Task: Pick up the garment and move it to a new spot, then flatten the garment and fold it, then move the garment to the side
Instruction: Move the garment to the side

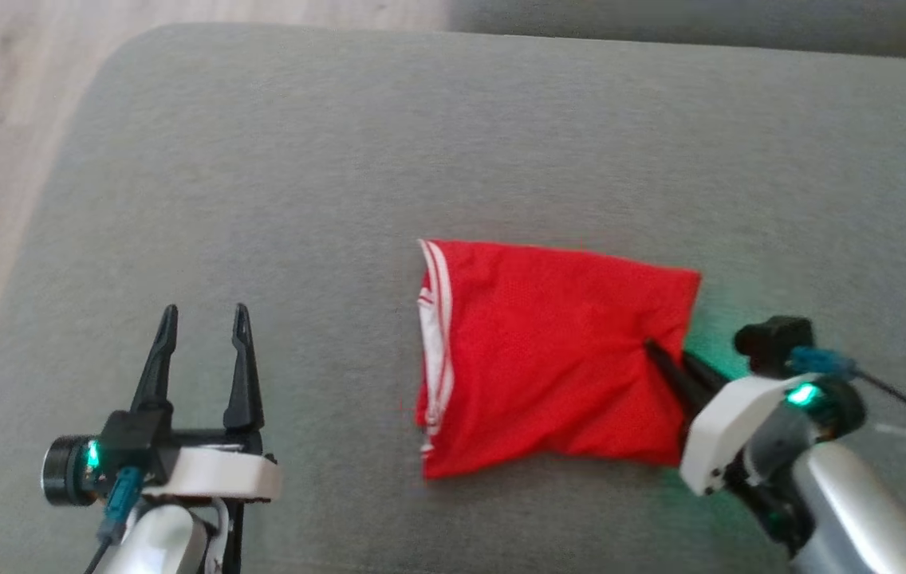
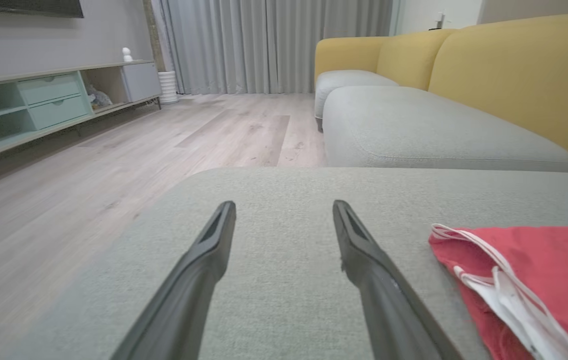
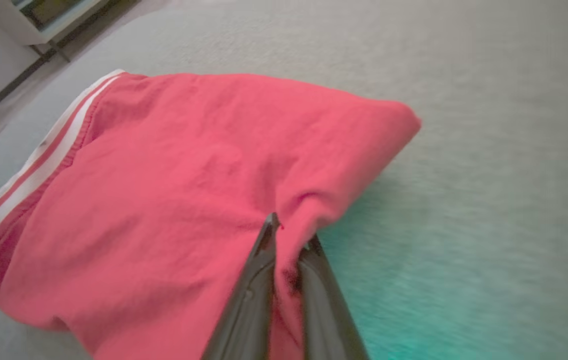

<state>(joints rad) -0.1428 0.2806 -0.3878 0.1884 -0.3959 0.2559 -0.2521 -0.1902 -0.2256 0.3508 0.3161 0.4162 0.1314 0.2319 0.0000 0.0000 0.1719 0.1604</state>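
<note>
Right pincer (image 1: 664, 352) pinches the garment (image 1: 549, 351) at its right edge; left pincer (image 1: 206, 311) gapes well apart.

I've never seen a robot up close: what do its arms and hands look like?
Silvery forearms end in white wrist shells. The left gripper and right gripper each have long, tapering black jaws, a green light, a teal plug with a dark cable, and a black camera.

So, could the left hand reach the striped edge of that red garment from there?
Probably yes: the left hand is open, and just grey cushion lies between it and the striped edge of the garment. The right hand pinches the opposite side.
</note>
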